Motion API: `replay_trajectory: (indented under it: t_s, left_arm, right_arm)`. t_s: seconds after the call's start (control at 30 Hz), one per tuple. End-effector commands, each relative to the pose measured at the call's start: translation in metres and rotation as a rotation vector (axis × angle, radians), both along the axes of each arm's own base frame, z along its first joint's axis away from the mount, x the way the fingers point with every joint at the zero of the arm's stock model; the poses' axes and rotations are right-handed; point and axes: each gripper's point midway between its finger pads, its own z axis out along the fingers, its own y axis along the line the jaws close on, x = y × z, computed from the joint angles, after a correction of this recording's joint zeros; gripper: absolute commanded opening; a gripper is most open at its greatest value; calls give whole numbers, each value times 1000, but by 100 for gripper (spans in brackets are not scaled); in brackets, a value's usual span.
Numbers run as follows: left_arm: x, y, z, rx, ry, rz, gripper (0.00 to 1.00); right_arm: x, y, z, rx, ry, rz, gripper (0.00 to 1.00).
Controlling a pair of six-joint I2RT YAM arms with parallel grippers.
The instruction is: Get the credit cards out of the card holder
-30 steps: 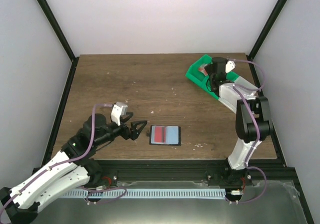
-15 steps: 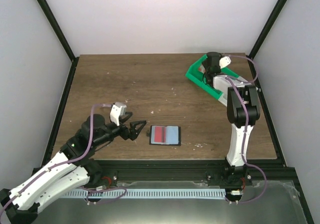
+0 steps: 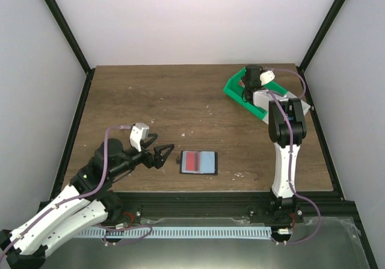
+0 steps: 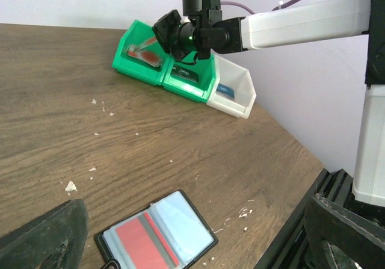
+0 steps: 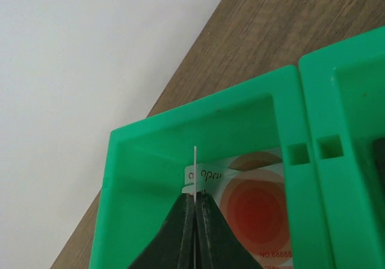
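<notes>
Now your right gripper (image 5: 195, 194) pinches a credit card (image 5: 195, 160) edge-on, the green bin (image 5: 114, 209) just beneath it for dropping.

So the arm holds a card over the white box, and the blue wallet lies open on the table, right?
Not quite. The right gripper pinches the thin card over the green bin, not a white one; the right wrist view shows it. The blue wallet does lie open on the table.
</notes>
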Motion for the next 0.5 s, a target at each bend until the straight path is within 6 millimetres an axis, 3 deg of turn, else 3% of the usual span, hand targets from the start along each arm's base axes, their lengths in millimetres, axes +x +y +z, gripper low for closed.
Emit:
replay_trajectory:
  t_s: [0.0,0.2,0.47]
  left_arm:
    - [1,5,3,-1,-23,19,100]
    - [2,5,2,0,-20,22,100]
    - [3,5,0,3,-15,26,100]
  right_arm:
    - [11,-15,14,-37,-39,-60,2]
    - [21,-16,12,-70,-34,-60,3]
    - [27,-14,15,-90,-11,-43,19]
